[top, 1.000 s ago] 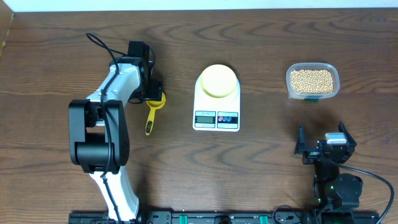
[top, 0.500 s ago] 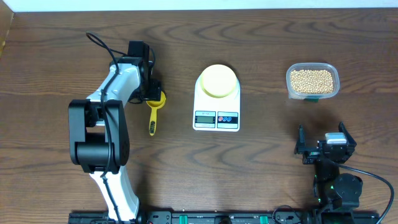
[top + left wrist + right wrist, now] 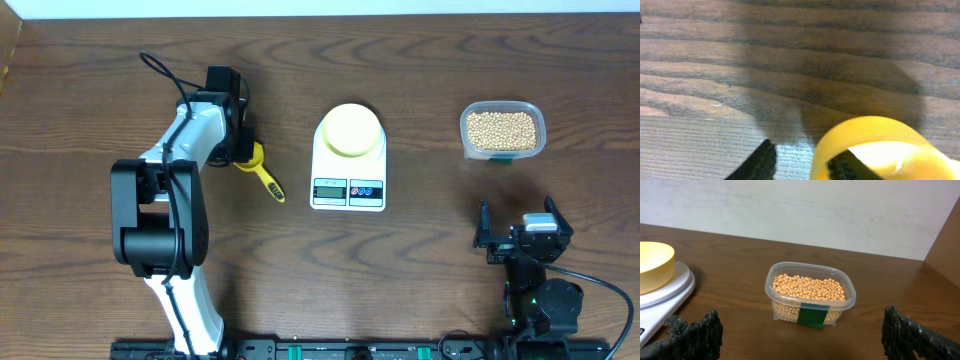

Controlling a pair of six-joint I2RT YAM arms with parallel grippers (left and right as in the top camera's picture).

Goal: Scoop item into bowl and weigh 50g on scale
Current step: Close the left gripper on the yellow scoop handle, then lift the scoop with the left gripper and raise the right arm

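The left tool [image 3: 243, 150] straddles the yellow scoop [image 3: 268, 180] at its cup wall, clamped or not I cannot tell, handle pointing five o'clock, the beans [image 3: 502, 127] well apart at three o'clock.

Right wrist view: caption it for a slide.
Open right gripper faces a tub of beans, bowl on scale at left.

A yellow scoop [image 3: 268, 180] is recorded lying slantwise on the dark wooden table [image 3: 420, 280], with a clear plastic tub [image 3: 810, 266] standing well apart.
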